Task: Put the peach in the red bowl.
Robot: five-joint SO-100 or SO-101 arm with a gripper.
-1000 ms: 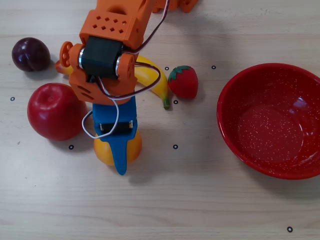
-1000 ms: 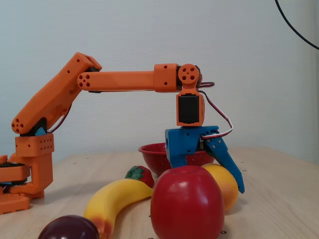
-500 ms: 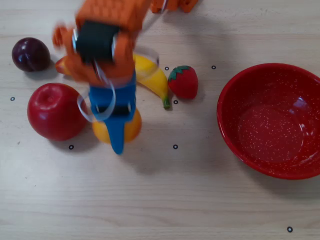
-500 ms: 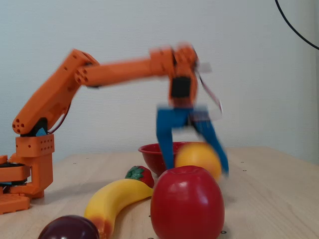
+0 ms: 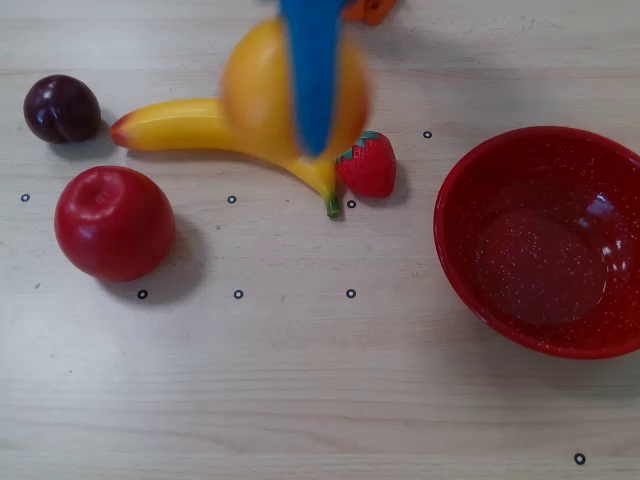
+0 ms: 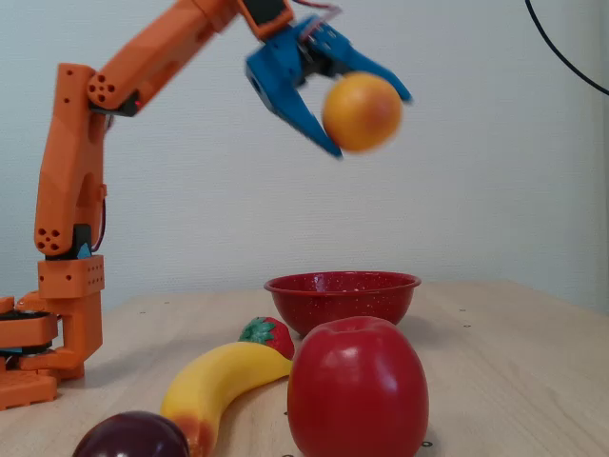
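The yellow-orange peach [image 6: 362, 111] hangs high above the table, held between the blue fingers of my gripper [image 6: 366, 119], which is shut on it. In the overhead view the peach [image 5: 255, 90] looks large and blurred near the top, with a blue finger [image 5: 312, 70] across it. The red bowl [image 5: 545, 240] sits on the table at the right of the overhead view, with nothing inside. In the fixed view the bowl [image 6: 343, 297] stands behind the fruit, below and slightly left of the raised peach.
A red apple [image 5: 113, 222], a dark plum [image 5: 62, 108], a banana [image 5: 200, 130] and a strawberry [image 5: 370, 165] lie on the wooden table left of the bowl. The arm's orange base [image 6: 57, 324] stands at the left of the fixed view.
My gripper has lifted the peach from the table beside the apple to high in the air, swinging up and toward the back. The other fruit and the bowl have not moved.
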